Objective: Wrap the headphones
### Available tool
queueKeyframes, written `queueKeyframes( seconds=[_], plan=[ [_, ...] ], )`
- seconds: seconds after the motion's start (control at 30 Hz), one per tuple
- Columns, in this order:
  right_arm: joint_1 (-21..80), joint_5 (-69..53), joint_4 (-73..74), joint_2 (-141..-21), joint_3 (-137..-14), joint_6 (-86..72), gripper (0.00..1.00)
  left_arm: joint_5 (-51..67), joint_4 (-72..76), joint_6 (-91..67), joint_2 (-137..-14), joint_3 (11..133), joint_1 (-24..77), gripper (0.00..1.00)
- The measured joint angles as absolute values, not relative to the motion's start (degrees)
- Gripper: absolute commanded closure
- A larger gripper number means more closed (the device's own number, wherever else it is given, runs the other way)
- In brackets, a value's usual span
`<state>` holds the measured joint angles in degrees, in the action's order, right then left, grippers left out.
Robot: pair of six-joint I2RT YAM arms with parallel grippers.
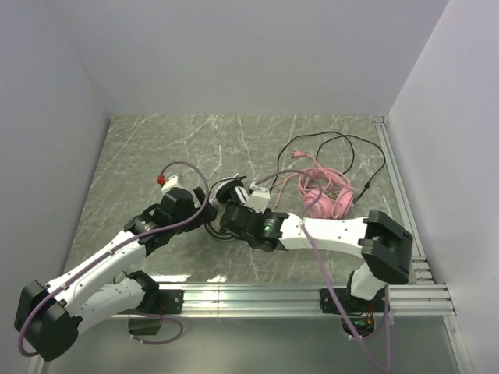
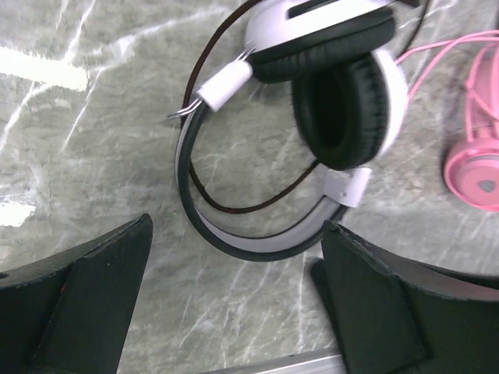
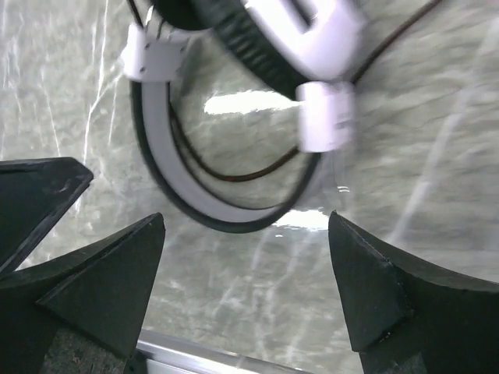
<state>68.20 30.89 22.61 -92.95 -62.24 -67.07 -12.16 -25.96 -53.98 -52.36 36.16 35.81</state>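
Observation:
The black-and-white headphones (image 1: 231,188) lie on the marble table between both grippers, mostly hidden by them from above. In the left wrist view their headband (image 2: 204,222) curves just past my open left gripper (image 2: 236,227), with the black ear cushion (image 2: 343,101) beyond. In the right wrist view the same headband (image 3: 168,167) sits just ahead of my open right gripper (image 3: 246,222). Neither gripper holds anything. The black cable (image 1: 352,148) loops toward the back right. The pink headphones (image 1: 323,199) lie right of centre in a tangle of pink cable (image 1: 300,160).
White walls enclose the table on three sides. A metal rail (image 1: 257,296) runs along the near edge and shows under both grippers (image 2: 273,362) (image 3: 195,351). A pink ear cup (image 2: 473,167) lies right of the left gripper. A dark finger (image 3: 39,191) shows at the right wrist view's left edge.

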Motion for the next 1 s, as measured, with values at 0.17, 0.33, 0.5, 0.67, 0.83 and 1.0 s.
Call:
queueKeyframes(
  seconds=[0.17,0.33,0.5,0.67,0.83,1.0],
  plan=[
    [66.5,33.6,21.5,-85.1,-56.6,-64.3,0.11,-12.2,-24.0,-55.2,-55.1,34.3,35.9,0.07],
    [62.2,33.0,15.9,-80.3,-53.9,-56.6,0.13,-12.2,-21.5,-58.5,-55.1,30.4,35.9,0.09],
    [55.9,31.6,13.5,-75.8,-51.4,-51.1,0.13,-11.4,-19.2,-64.8,-54.7,26.0,36.4,0.15],
    [54.2,30.7,12.9,-75.2,-51.4,-48.8,0.13,-11.4,-19.3,-71.7,-56.1,25.2,38.0,0.29],
    [53.6,29.8,12.8,-75.4,-51.4,-48.3,0.13,-13.5,-26.1,-79.1,-62.5,29.9,40.6,0.37],
    [53.2,28.8,12.4,-75.4,-51.3,-48.3,0.13,-14.2,-28.1,-82.0,-68.7,35.2,41.5,0.41]
  ],
)
